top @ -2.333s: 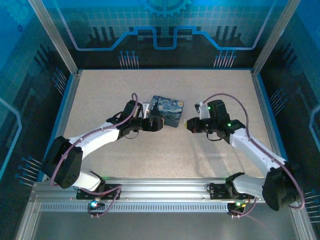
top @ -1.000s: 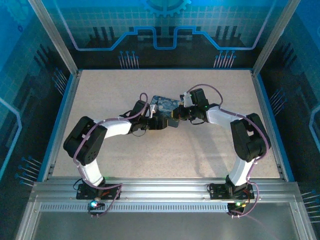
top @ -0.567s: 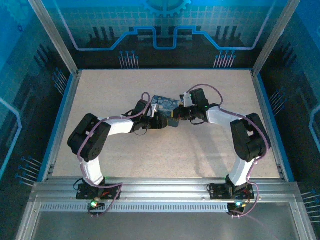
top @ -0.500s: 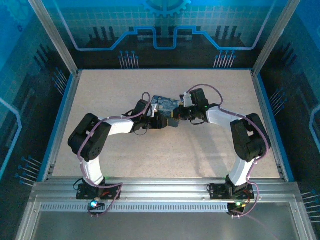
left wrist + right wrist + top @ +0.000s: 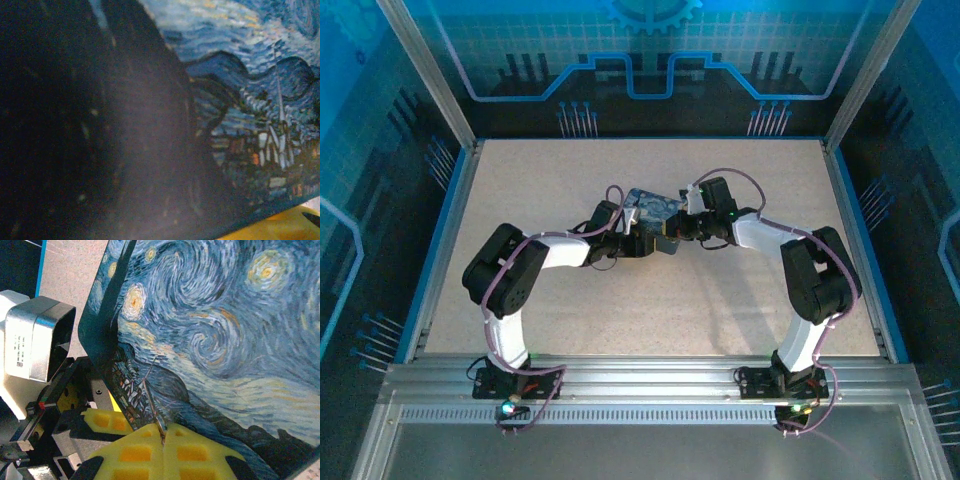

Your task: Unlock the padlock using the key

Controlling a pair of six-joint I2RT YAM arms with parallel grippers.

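Note:
The dark blue swirl-patterned box [image 5: 650,205] lies mid-table with both grippers pressed up to its near side. My right gripper [image 5: 163,432] is shut, its yellow pads pinching the key [image 5: 151,395], a thin dark metal sliver that points up along the box's corner edge [image 5: 225,330]. From above, the right gripper [image 5: 670,232] meets the left gripper [image 5: 638,243] at the box. One yellow finger [image 5: 107,421] of the left gripper sits beside the box's side face. The left wrist view is pressed against the box [image 5: 250,100], blurred and dark. The padlock is hidden.
The speckled tabletop [image 5: 570,300] spreads open around the box, bounded by a blue rim and metal frame posts [image 5: 430,80]. The left wrist's silver camera housing [image 5: 40,335] looms close to the box's left corner.
Since 2.3 s ago the right gripper swung in from the right to the box. Over the last second the left arm's elbow crept slightly right; both grippers stayed at the box.

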